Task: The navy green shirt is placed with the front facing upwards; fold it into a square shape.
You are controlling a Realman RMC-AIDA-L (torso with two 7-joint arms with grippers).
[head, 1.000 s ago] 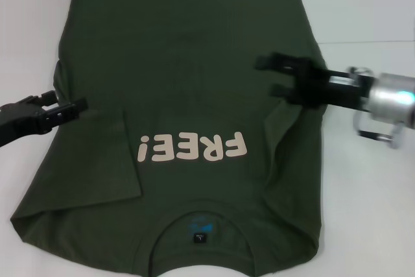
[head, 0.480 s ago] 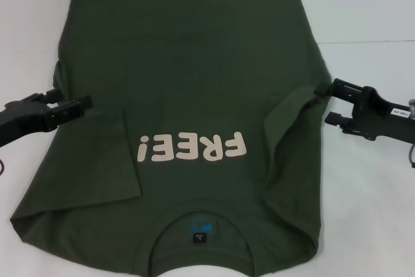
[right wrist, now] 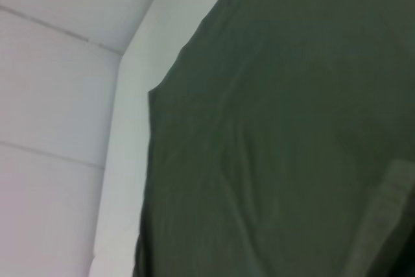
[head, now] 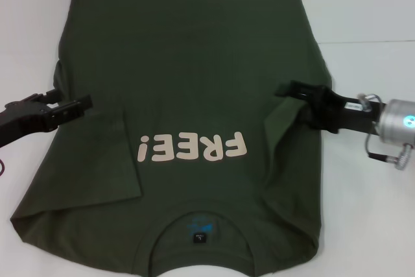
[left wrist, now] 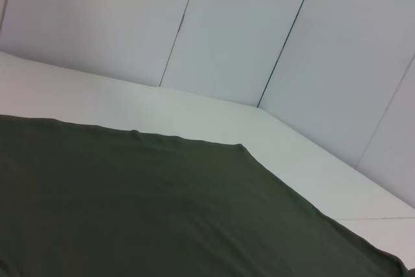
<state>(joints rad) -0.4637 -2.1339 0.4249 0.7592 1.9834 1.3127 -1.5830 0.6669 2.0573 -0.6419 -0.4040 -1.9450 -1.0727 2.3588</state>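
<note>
Right tool reaches in from the right edge of the desk, lying low and near-horizontal over the right margin of the navy green shirt, above the sleeve already folded inward there; its fingers are apart. Left tool lies at the shirt's left margin, beside the left sleeve fold, arm low and level, fingers apart, with no cloth seen between them. The shirt lies spread front-up over the middle of the desk, collar toward the near edge, hem toward the far edge, "FREE!" print exposed. Likely risks: a pinch that takes only the top layer would undo the right sleeve fold; uneven lifting by the two tools would skew the fold and wrinkle the body.
</note>
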